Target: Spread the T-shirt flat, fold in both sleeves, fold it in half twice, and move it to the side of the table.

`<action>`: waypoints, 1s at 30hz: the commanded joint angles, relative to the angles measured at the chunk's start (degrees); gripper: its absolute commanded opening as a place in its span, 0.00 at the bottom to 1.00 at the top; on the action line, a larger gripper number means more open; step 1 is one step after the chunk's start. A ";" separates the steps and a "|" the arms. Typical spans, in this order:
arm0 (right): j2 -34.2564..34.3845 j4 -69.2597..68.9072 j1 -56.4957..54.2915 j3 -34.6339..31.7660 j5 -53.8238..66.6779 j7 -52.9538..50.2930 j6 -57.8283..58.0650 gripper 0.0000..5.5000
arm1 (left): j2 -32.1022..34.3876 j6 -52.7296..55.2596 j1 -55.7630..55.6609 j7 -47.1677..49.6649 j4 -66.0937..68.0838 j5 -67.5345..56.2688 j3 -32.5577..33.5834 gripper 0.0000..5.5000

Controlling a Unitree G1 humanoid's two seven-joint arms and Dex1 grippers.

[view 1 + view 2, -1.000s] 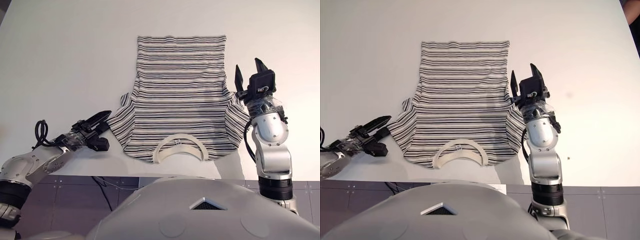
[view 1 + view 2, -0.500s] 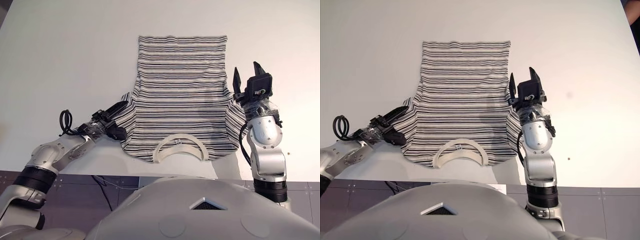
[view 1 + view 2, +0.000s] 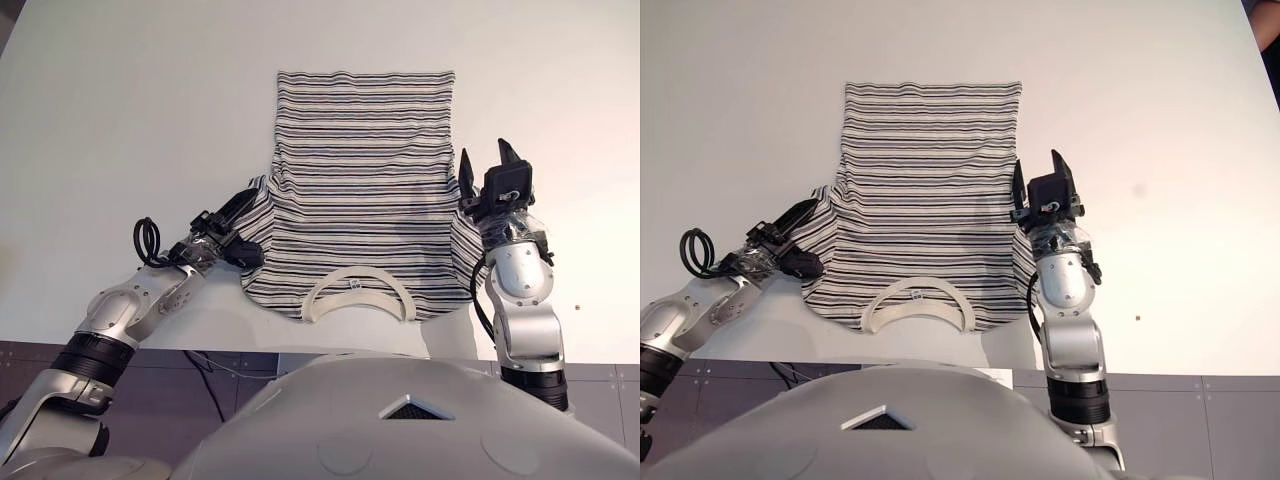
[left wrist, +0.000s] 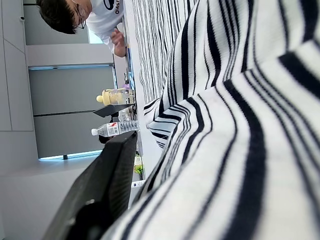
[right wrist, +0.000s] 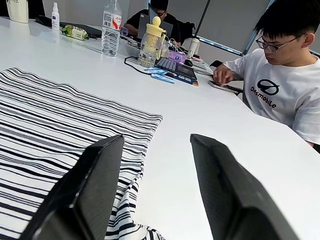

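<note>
The striped T-shirt (image 3: 360,180) lies flat on the white table (image 3: 130,120), collar nearest the robot. The left gripper (image 3: 248,228) has its fingers apart, the left sleeve's edge between them. The right gripper (image 3: 483,153) has its fingers spread, just over the right sleeve's edge.

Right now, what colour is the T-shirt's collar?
Plain cream-white collar, set against the black-and-white striped T-shirt. It shows best in the left eye view.

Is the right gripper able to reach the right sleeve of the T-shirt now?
Probably yes: the right gripper hovers open just beside the right sleeve, and nothing lies between them.
</note>
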 commanded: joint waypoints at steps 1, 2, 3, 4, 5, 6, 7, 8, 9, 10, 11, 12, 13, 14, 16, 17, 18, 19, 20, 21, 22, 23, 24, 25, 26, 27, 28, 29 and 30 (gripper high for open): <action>1.87 -2.39 1.76 0.88 -1.17 -2.06 -1.30 0.44 | -4.56 1.79 11.21 -6.18 8.13 7.48 -12.10 0.24; 2.16 -2.29 2.06 1.26 -1.27 -2.33 -1.46 0.44 | -4.53 3.41 11.30 -7.27 7.93 7.92 -11.90 0.24; 2.46 -2.30 2.33 1.59 -1.42 -2.61 -1.53 0.44 | -4.58 5.27 11.52 -8.33 7.80 8.02 -11.39 0.24; 2.69 -2.30 2.44 1.85 -1.59 -2.84 -1.56 0.44 | -4.92 7.45 12.17 -8.95 7.80 7.07 -10.25 0.24; 2.89 -2.27 2.47 1.87 -1.67 -3.11 -1.61 0.44 | -5.24 10.32 12.96 -8.70 7.45 6.80 -9.00 0.24; 3.05 -2.22 2.47 1.81 -1.78 -3.38 -1.64 0.44 | -5.81 13.41 13.89 -8.32 7.17 5.75 -7.44 0.24; 3.09 -2.01 2.30 1.68 -1.76 -3.43 -1.78 0.44 | -7.53 18.78 16.15 -6.07 6.18 4.16 -4.40 0.24; 3.21 -1.87 2.25 1.62 -1.80 -3.57 -1.91 0.44 | 3.80 9.47 9.69 -6.54 19.80 -4.57 3.57 0.24; 3.26 -1.78 2.20 1.66 -1.86 -3.68 -2.02 0.44 | 12.48 3.32 4.19 -7.68 29.56 -11.51 10.32 0.24; 3.17 -1.72 2.00 1.76 -1.84 -3.56 -2.04 0.44 | 19.01 -0.85 -0.05 -9.00 34.49 -15.34 14.42 0.24; 3.12 -1.73 1.88 1.72 -1.77 -3.54 -2.01 0.44 | 22.03 -2.59 -3.91 -10.47 37.15 -17.39 16.41 0.24; 2.99 -1.74 1.74 1.57 -1.69 -3.48 -1.95 0.44 | 21.52 -0.64 -7.43 -10.62 37.54 -17.29 16.76 0.24; 2.90 -1.72 1.61 1.41 -1.60 -3.42 -1.91 0.44 | 20.56 1.00 -10.87 -11.33 39.17 -18.29 17.26 0.24; 2.81 -1.57 1.46 1.29 -1.55 -3.39 -1.95 0.44 | 19.86 1.05 -14.02 -11.77 41.24 -18.64 16.87 0.24; 2.50 -1.07 0.36 0.95 -1.26 -2.96 -1.88 0.44 | 17.76 0.50 -20.36 -11.23 45.07 -20.27 17.06 0.24; 2.41 -0.56 -0.61 0.74 -1.09 -2.77 -1.84 0.44 | 15.73 -0.17 -24.00 -11.34 46.67 -21.73 17.51 0.24; 2.24 -0.02 -1.96 0.53 -0.79 -2.29 -1.71 0.44 | 12.79 -0.66 -27.07 -12.45 47.62 -24.57 18.71 0.24; 2.02 0.33 -3.02 0.37 -0.53 -1.78 -1.61 0.44 | 10.32 -1.66 -29.16 -13.61 47.98 -26.94 19.49 0.24; 1.58 0.80 -4.20 0.05 -0.21 -1.05 -1.51 0.44 | 6.75 -0.74 -31.13 -15.62 47.86 -32.03 22.18 0.24; 1.11 1.22 -5.27 -0.43 0.18 -0.29 -1.38 0.44 | 2.56 2.23 -33.16 -19.91 47.74 -39.91 26.73 0.24; 0.69 1.64 -6.53 -1.07 0.52 0.38 -1.07 0.44 | -3.45 11.81 -36.10 -27.26 45.56 -54.10 35.20 0.24; 0.08 2.21 -8.12 -1.76 1.03 1.29 -0.77 0.44 | -8.16 19.80 -36.25 -33.70 38.07 -66.92 40.35 0.24; -0.47 2.73 -9.58 -2.19 1.42 2.06 -0.53 0.44 | -11.80 26.56 -35.06 -36.77 29.75 -76.61 43.36 0.24; -0.91 3.16 -10.78 -2.40 1.66 2.68 -0.37 0.44 | -13.98 30.95 -33.36 -37.88 22.84 -82.55 44.47 0.24; -1.34 3.74 -11.92 -2.43 1.85 3.34 -0.36 0.44 | -14.85 32.27 -30.68 -37.72 17.54 -84.33 43.76 0.27; -1.67 4.22 -12.63 -2.44 1.98 3.87 -0.51 0.44 | -15.31 33.40 -28.15 -37.90 13.85 -85.44 43.30 0.29; -1.92 4.85 -13.36 -2.48 2.04 4.32 -0.69 0.44 | -14.93 32.80 -24.46 -39.14 10.46 -84.49 41.91 0.32; -2.14 5.26 -13.72 -2.63 2.14 4.68 -0.90 0.44 | -14.04 31.57 -20.48 -40.63 6.96 -82.51 40.08 0.34; -2.40 5.85 -14.07 -2.65 2.09 5.01 -1.12 0.44 | -11.94 27.75 -15.59 -43.52 3.66 -77.98 36.90 0.37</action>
